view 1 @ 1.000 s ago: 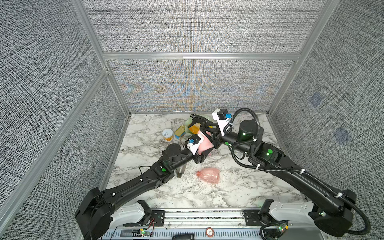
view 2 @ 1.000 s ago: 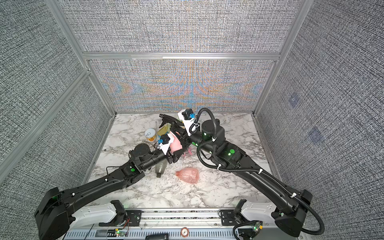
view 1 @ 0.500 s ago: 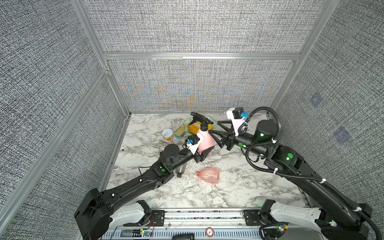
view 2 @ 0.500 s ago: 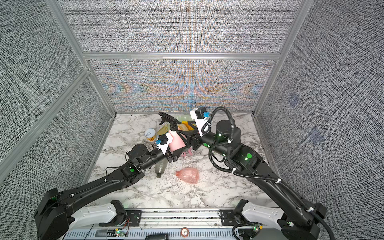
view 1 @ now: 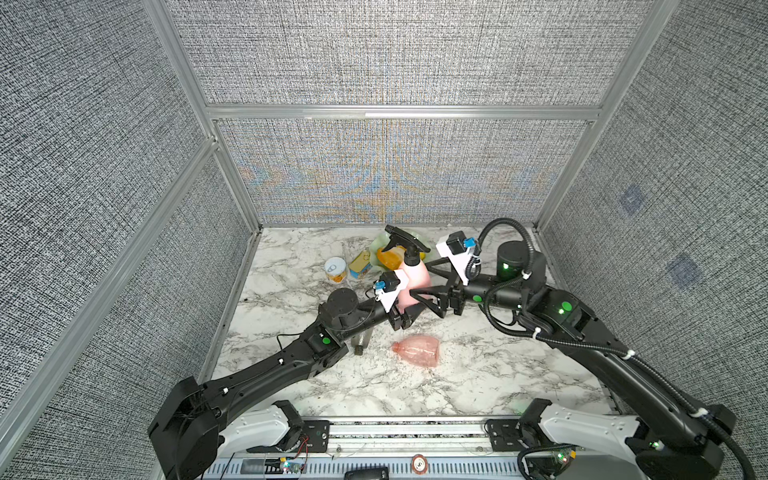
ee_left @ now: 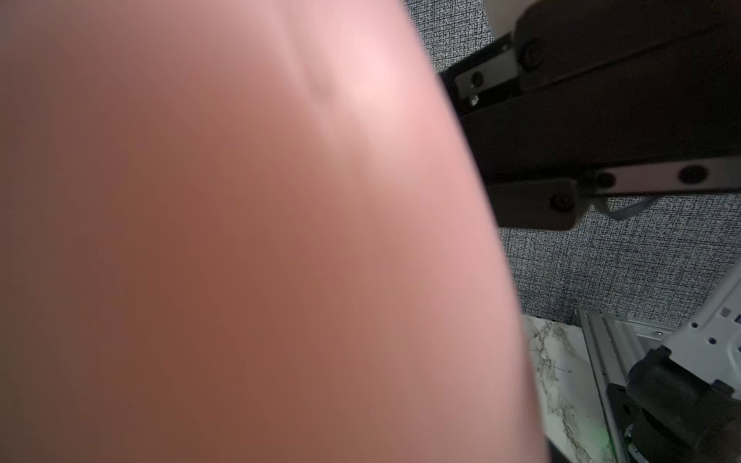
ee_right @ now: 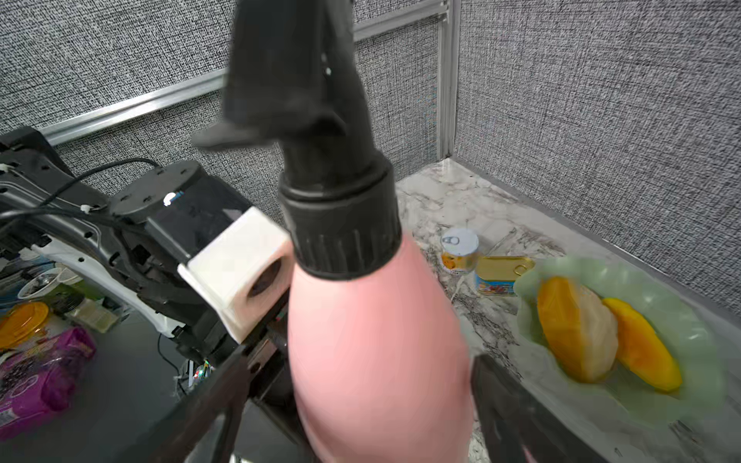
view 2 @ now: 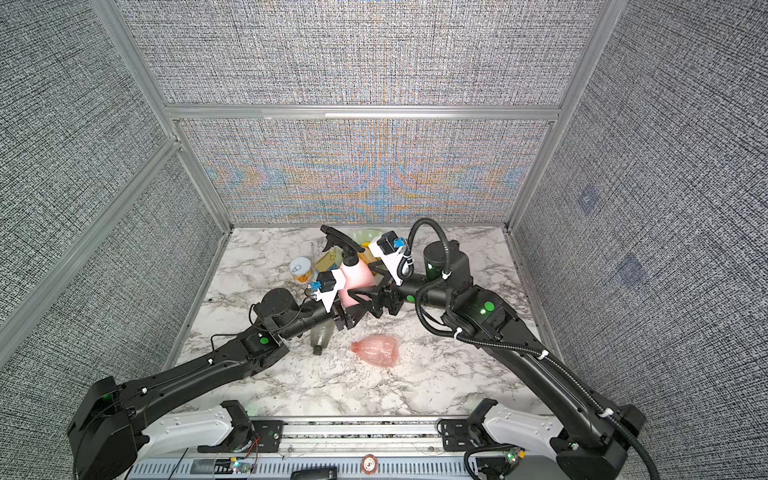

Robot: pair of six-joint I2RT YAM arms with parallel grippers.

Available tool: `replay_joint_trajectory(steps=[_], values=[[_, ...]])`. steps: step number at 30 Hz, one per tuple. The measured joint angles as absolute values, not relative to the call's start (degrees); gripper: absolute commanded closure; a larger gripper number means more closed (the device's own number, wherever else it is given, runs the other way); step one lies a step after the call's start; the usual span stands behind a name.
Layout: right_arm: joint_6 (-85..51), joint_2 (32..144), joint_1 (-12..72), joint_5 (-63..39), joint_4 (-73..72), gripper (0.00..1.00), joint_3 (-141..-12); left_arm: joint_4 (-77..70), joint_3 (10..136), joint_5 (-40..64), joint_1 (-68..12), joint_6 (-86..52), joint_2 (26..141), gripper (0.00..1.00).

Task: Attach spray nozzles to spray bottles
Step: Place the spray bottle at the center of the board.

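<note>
The opaque pastel pink spray bottle (view 1: 415, 276) stands upright above the table with the black spray nozzle (view 1: 405, 241) seated on its neck. My left gripper (view 1: 405, 318) is shut on its lower body, and the pink wall (ee_left: 240, 240) fills the left wrist view. My right gripper (view 1: 430, 282) is open, one finger on either side of the bottle's body (ee_right: 377, 340), with a gap at the far finger (ee_right: 505, 409). A clear pink bottle (view 1: 417, 350) lies on the marble. A smoky grey bottle (view 2: 322, 336) lies partly under my left arm. Neither has a nozzle.
A small round tin can (view 1: 336, 269) and a flat gold tin (view 1: 360, 264) stand at the back. Next to them is a pale green dish (ee_right: 681, 320) holding mango pieces. Grey fabric walls close in the back and both sides of the table.
My right gripper let go of the black nozzle, opened wide, drew back and now straddles the pink bottle's body. The left gripper has kept the bottle nearly still.
</note>
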State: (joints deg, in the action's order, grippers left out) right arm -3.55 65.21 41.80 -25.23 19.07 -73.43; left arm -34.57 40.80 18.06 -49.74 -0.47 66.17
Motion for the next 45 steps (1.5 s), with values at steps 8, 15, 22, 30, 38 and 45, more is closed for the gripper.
replay_joint_trajectory(steps=[8, 15, 22, 30, 38, 45], values=[[-2.4, 69.4, 41.7, -26.0, 16.5, 0.09, -74.2, -34.5, 40.9, 19.7, -49.7, -1.7, 66.3, 0.27], [-2.3, 69.9, 41.6, -26.2, 16.0, 0.1, -73.0, -34.4, 41.0, 20.8, -49.7, -1.7, 66.8, 0.25], [-3.1, 68.7, 41.3, -26.9, 14.8, 0.19, -70.9, -34.4, 41.1, 20.6, -49.7, -1.5, 67.2, 0.14], [-5.5, 68.3, 41.3, -27.9, 10.8, 0.24, -69.3, -34.2, 41.3, 19.5, -49.7, -1.1, 67.4, 0.05], [-6.3, 68.6, 39.9, -23.5, 7.1, 0.26, -70.2, -34.0, 41.3, 15.5, -49.7, -0.8, 66.7, 0.01], [-5.9, 70.8, 36.5, -19.1, 3.4, 0.26, -72.6, -34.2, 40.1, 9.0, -49.7, -0.6, 64.8, 0.01]])
